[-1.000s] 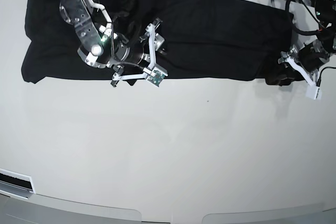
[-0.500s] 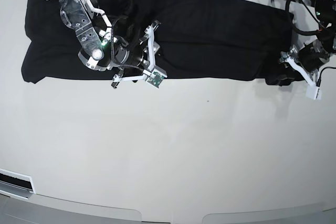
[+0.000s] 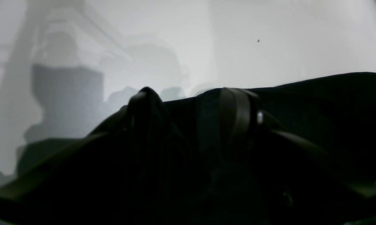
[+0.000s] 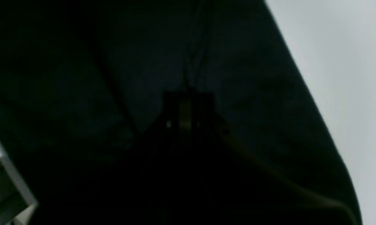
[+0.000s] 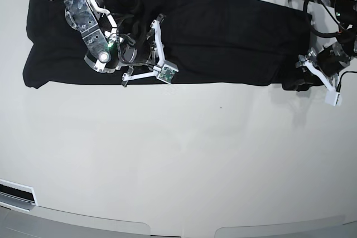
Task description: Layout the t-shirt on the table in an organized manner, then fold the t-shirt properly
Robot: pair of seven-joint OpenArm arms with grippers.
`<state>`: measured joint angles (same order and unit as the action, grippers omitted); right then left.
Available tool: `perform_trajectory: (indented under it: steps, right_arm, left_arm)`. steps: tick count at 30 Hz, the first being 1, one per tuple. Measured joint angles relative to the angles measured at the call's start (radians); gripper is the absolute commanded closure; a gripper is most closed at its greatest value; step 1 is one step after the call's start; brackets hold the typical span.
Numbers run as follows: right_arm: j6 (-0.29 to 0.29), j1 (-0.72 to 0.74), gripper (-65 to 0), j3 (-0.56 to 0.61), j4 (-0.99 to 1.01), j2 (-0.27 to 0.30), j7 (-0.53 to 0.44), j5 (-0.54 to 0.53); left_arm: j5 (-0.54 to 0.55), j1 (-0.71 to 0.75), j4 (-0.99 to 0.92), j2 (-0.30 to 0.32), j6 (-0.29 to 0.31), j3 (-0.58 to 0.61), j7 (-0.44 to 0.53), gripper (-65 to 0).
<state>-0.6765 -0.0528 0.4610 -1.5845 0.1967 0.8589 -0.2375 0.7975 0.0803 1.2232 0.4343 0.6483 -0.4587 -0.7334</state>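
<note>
Base view first: the t-shirt (image 5: 223,37) lies as a long black band along the far side of the table (image 5: 178,160); my right gripper (image 5: 146,59) sits on the cloth near its front edge, my left gripper (image 5: 305,75) at the opposite end, by a bunched dark lump. Left wrist view: both fingers (image 3: 238,112) stand apart with dark fabric between and below them, so that tool is spread and I judge it grips nothing yet; if I lift from here, that end stays behind and the shirt skews. Right wrist view: almost black, the jaws look pinched together into cloth just ahead of the camera; I cannot tell how many layers they caught; a thin pinch could slip, or a double layer could drag a crease.
</note>
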Motion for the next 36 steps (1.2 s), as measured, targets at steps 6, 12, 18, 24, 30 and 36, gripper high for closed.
perform_trajectory:
  steps: [6, 12, 18, 24, 30, 36]
  right_arm:
    - [-0.016, -0.036, 0.0, 0.000, -0.103, -0.001, 0.100, -0.208]
    - [-0.016, -0.101, 0.0, 0.000, -0.138, 0.000, 0.123, -0.208]
    - [-0.016, -0.131, 0.0, 0.002, -0.152, 0.000, 0.123, -0.209]
    - [-0.016, -0.129, -2.1, 0.069, -0.152, 0.002, 0.178, -0.209]
    - [0.043, -0.126, -25.9, 0.078, -0.152, 0.002, 0.144, -0.062]
    - [0.192, -0.033, -25.9, 0.065, -0.170, 0.001, 0.180, -0.011]
  left_arm:
    - [0.000, 0.000, 0.000, 0.000, 0.000, 0.000, 0.000, -32.6]
    - [0.000, 0.000, 0.000, 0.000, 0.008, 0.000, 0.005, -32.7]
    - [0.007, 0.000, 0.000, 0.000, 0.024, 0.000, 0.011, -32.6]
    - [0.007, -0.011, 0.000, 0.000, 0.026, 0.000, 0.011, -32.7]
    - [0.007, -0.031, 0.000, 0.000, 0.026, 0.000, 0.007, -32.7]
    - [0.003, -0.030, 0.000, 0.001, 0.026, 0.000, 0.000, -24.0]
